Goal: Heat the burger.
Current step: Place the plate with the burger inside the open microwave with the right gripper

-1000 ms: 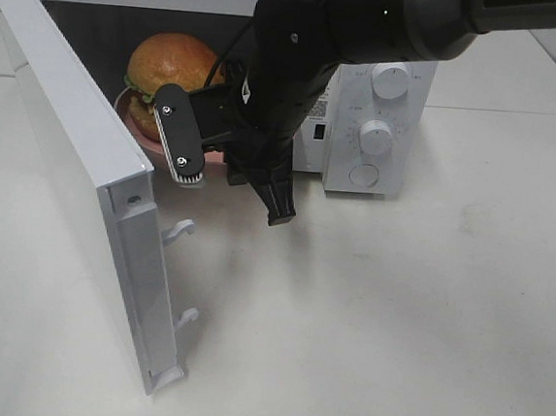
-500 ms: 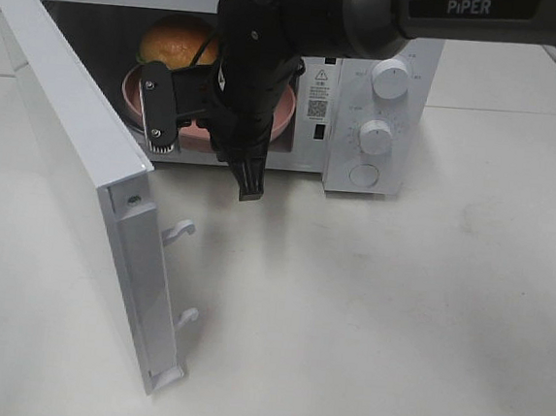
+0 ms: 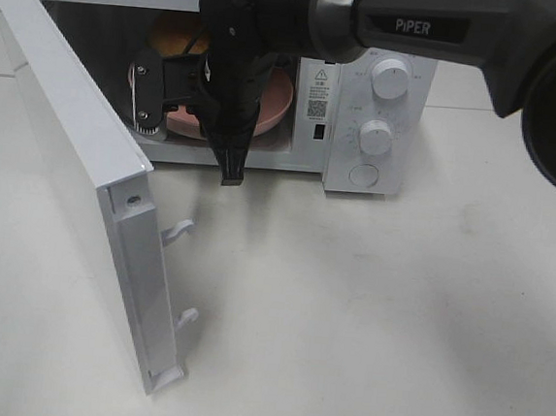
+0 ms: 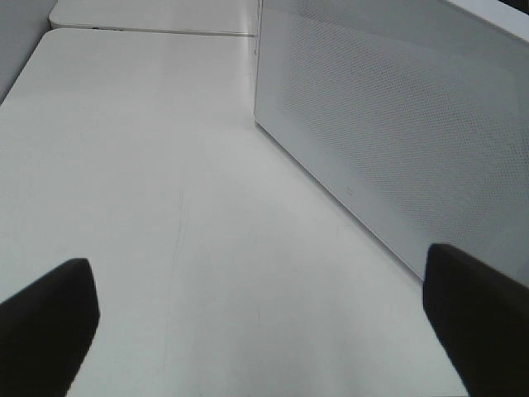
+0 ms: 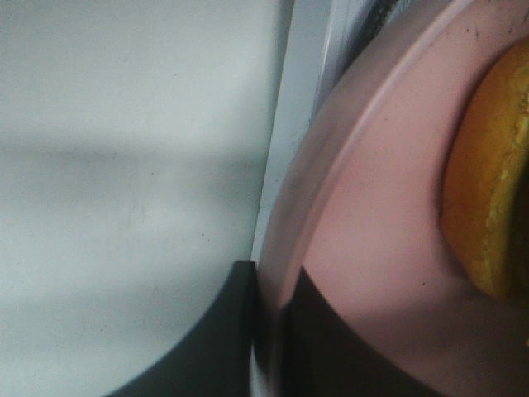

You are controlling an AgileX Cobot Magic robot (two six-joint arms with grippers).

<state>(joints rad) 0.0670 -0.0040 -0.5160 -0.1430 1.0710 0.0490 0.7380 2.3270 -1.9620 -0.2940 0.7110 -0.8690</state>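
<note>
from where i stand, the white microwave (image 3: 363, 128) sits at the 12 o'clock end of the counter (image 3: 396, 306). its door (image 3: 78, 152) is swung wide open, running from about 11 o'clock down toward 7 o'clock. the dials are on the 3 o'clock side of the opening.

the right arm reaches across into the mouth of the oven. the right gripper (image 3: 149, 117) is pinched nearly closed on the rim of the pink plate (image 5: 364, 231), at the plate's 6 o'clock edge. in the wrist view one dark finger (image 5: 219, 339) sits outside the rim and the other lies over the plate's inner surface.

the burger (image 5: 483, 182) rests on that plate inside the cavity, toward the 11 o'clock part of it. the arm hides most of it from the high view, so only the golden bun and a pale edge show. the plate lies across the oven's threshold, though i cannot tell whether it rests on the floor or hangs just above it.

the left gripper (image 4: 264, 331) has its jaws spread wide with nothing between them. it is over bare counter, beside a white dotted panel (image 4: 397, 132).
</note>
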